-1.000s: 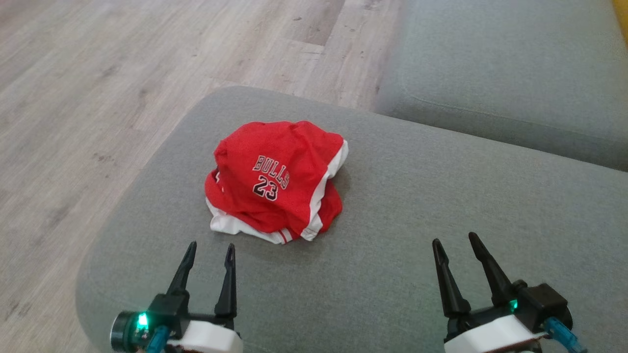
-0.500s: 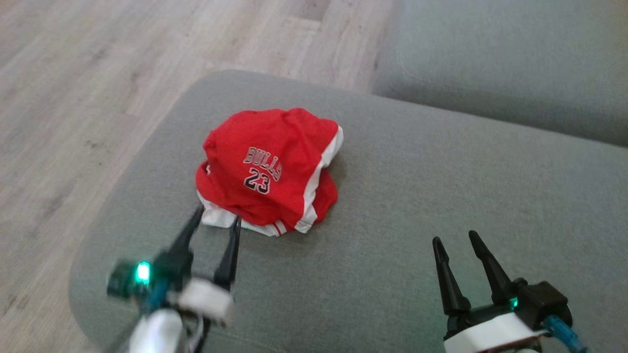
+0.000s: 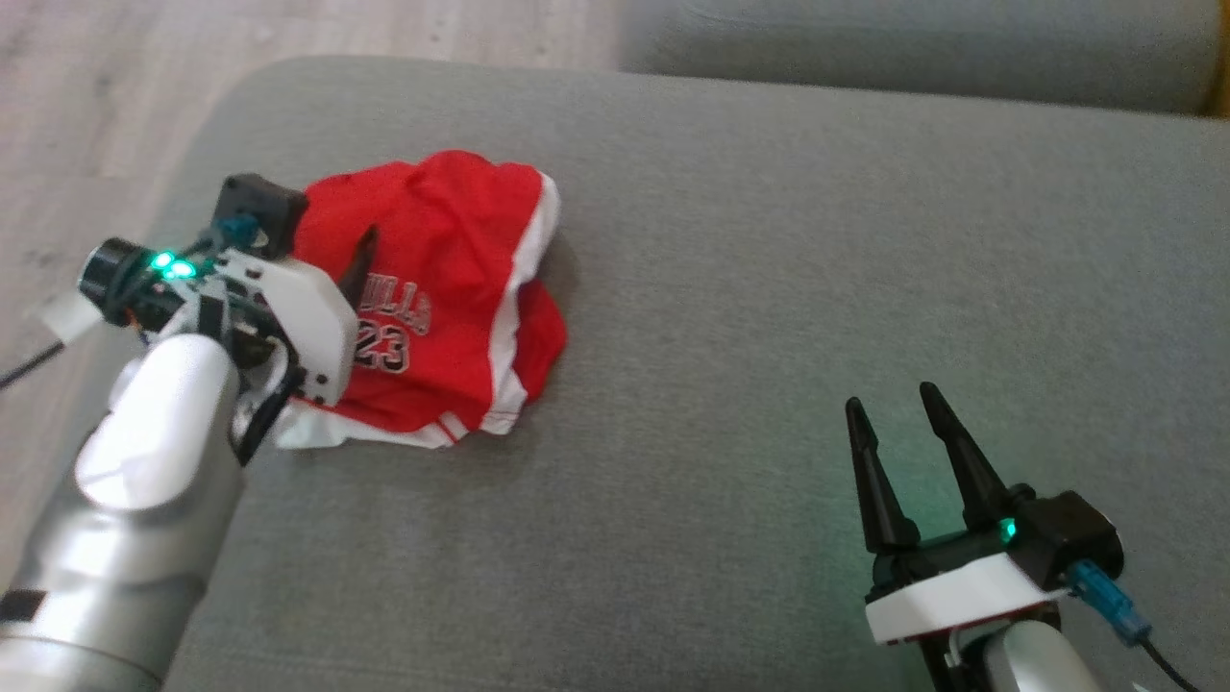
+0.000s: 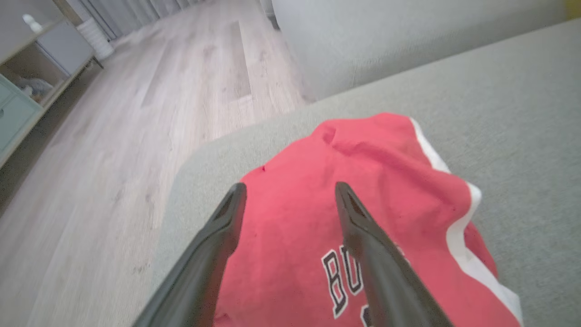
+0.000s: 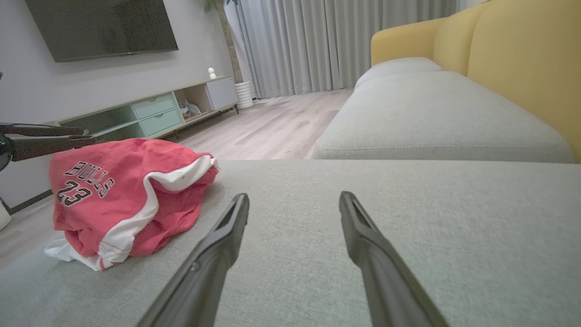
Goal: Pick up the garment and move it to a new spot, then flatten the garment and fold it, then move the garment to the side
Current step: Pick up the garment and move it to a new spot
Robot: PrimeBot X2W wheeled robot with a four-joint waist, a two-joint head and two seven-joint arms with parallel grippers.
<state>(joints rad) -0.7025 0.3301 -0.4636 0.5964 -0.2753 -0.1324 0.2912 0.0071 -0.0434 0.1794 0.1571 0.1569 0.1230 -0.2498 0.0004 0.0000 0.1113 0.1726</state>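
The garment (image 3: 461,279) is a crumpled red jersey with white trim and "BULLS 23" lettering, lying near the left end of a grey sofa cushion (image 3: 769,250). My left gripper (image 3: 327,240) is open and reaches over it. In the left wrist view the gripper (image 4: 290,187) is over the red cloth (image 4: 386,154), with cloth showing between the fingers. The right wrist view shows the garment (image 5: 136,181) with the left fingers (image 5: 50,143) level with its top. My right gripper (image 3: 891,396) stands open over bare cushion to the right, with nothing between its fingers (image 5: 294,195).
A second grey cushion (image 3: 913,38) lies beyond a gap at the back, with a yellow backrest (image 5: 522,54) on the right. Wooden floor (image 3: 86,86) drops away past the cushion's left edge. A low TV cabinet (image 5: 150,116) stands along the far wall.
My left arm has swung forward from the near edge until its open fingers are over the garment. The head camera has shifted too. The right gripper has moved only a little.
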